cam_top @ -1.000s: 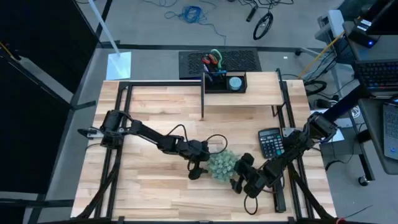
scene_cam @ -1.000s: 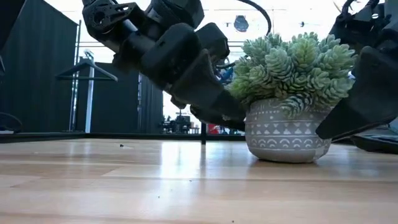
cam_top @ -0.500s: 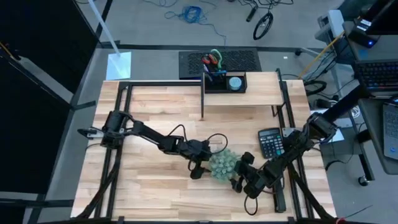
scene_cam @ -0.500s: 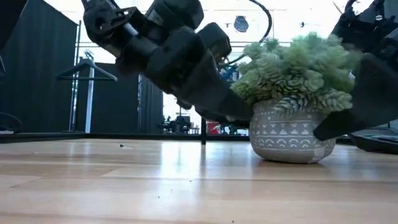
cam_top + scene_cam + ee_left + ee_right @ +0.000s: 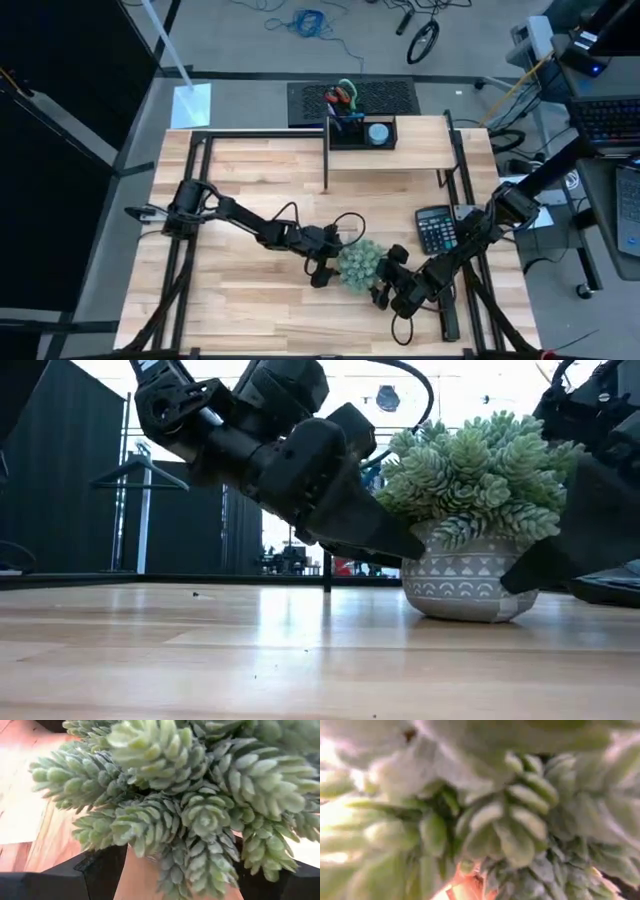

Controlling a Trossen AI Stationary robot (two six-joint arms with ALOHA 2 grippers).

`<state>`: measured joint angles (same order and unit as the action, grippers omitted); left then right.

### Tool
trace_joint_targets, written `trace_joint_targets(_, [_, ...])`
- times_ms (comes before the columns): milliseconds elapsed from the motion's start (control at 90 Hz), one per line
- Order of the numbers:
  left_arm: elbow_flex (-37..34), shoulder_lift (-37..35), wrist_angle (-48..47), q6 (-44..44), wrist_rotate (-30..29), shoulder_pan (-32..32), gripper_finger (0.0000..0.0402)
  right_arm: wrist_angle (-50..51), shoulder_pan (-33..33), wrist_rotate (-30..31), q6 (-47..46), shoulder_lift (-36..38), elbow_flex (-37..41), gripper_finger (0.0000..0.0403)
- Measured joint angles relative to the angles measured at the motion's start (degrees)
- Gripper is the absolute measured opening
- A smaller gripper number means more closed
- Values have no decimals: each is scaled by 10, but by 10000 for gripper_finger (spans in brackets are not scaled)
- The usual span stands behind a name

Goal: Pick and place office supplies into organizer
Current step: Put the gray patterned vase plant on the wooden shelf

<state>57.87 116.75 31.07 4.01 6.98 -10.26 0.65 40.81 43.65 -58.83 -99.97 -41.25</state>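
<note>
Just nearer than the middle, centre-right of the wooden table (image 5: 250, 180): one potted succulent (image 5: 478, 470), pale green rosettes in a grey-white pot with a triangle pattern, standing upright on the boards. Left gripper (image 5: 325, 268) is pressed against the plant's left side, its dark fingers (image 5: 95, 870) spread apart with the foliage between them; whether they actually grip the pot cannot be told. Right gripper (image 5: 383, 285) is close against the plant's right side; its own camera is filled with leaves and whether its fingers are apart or together cannot be told. Just right of the plant, mid-table: one black calculator (image 5: 434, 228) with grey keys. Far edge, on a raised wooden shelf (image 5: 425, 150): the organizer (image 5: 362, 133), a black mesh tray, holding scissors (image 5: 342, 97) with red and green handles, dark and blue pens (image 5: 345, 118), and a round blue-grey disc (image 5: 378, 132) in its right compartment. Beyond the table: grey floor, a black mat, a blue cable, dark curtains at left.
</note>
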Motion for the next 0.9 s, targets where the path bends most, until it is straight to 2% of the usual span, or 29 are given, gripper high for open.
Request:
trace_joint_targets(389, [0,9,14,0,1,-2,309,5,0,16,8,-1,0,385])
trace_joint_targets(556, [13,9,7,-2,23,-1,309,5,0,18,-26,-1,0,385])
trace_joint_targets(900, [30,9,-6,-17,31,-3,309,-1,-1,16,-19,3,1,385])
